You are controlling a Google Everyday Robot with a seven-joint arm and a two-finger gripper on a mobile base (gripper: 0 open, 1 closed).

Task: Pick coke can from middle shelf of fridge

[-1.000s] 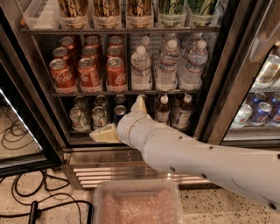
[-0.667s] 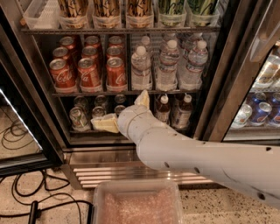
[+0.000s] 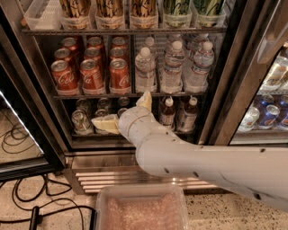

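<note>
Several red coke cans (image 3: 119,74) stand in rows on the left half of the middle shelf (image 3: 90,95) of the fridge (image 3: 227,85). Clear water bottles (image 3: 173,67) fill the right half of that shelf. My gripper (image 3: 124,112) is open and empty, just below the shelf's front rail and under the rightmost front coke can. One cream finger (image 3: 104,124) points left, in front of the lower shelf's cans. The other finger (image 3: 145,99) points up and reaches the rail. My white arm comes in from the lower right.
Silver cans (image 3: 81,121) and dark bottles (image 3: 167,112) stand on the lower shelf behind the gripper. Tall drinks (image 3: 110,11) line the top shelf. A clear plastic bin (image 3: 141,209) lies on the floor below. Cables (image 3: 18,139) lie at left. Blue cans (image 3: 269,116) show behind the right door.
The gripper has risen slightly, from in front of the lower shelf toward the middle shelf's rail. The cans have not moved.
</note>
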